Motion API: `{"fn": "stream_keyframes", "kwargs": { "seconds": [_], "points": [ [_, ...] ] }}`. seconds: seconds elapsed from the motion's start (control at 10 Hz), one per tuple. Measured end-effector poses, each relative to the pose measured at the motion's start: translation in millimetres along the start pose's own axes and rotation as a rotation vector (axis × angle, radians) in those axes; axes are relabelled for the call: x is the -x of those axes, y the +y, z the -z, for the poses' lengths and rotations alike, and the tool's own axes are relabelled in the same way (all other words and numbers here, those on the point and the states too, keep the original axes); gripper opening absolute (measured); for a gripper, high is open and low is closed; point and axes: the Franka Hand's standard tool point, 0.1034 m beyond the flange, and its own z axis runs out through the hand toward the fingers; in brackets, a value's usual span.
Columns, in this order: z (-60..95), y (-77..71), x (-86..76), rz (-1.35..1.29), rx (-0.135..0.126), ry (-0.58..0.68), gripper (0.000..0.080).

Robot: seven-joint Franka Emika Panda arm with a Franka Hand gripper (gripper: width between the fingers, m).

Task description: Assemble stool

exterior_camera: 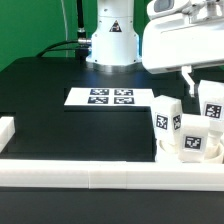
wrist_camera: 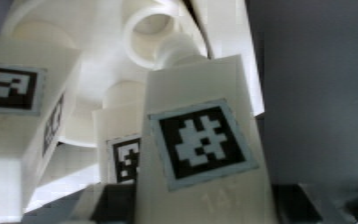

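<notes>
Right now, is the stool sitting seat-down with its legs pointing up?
Yes. The seat lies flat on the table by the rail, and the tagged legs stand upward from it.

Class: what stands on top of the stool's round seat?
On the seat stand tagged white legs: two clearly, a third at the frame edge. Where they join the seat is hidden, as are the gripper's fingertips.
</notes>
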Motion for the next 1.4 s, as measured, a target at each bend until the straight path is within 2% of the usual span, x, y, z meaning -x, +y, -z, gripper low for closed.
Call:
{"fn": "stream_keyframes", "kwargs": {
  "seconds": [1.0, 1.4],
  "points": [
    [-1.7, 8.7, -1.6, 0.047, 0.011, -0.005, 0.0328],
    [-2.6, 6.3, 1.2, 0.053, 0.009, -0.002, 0.0328]
  ]
}}
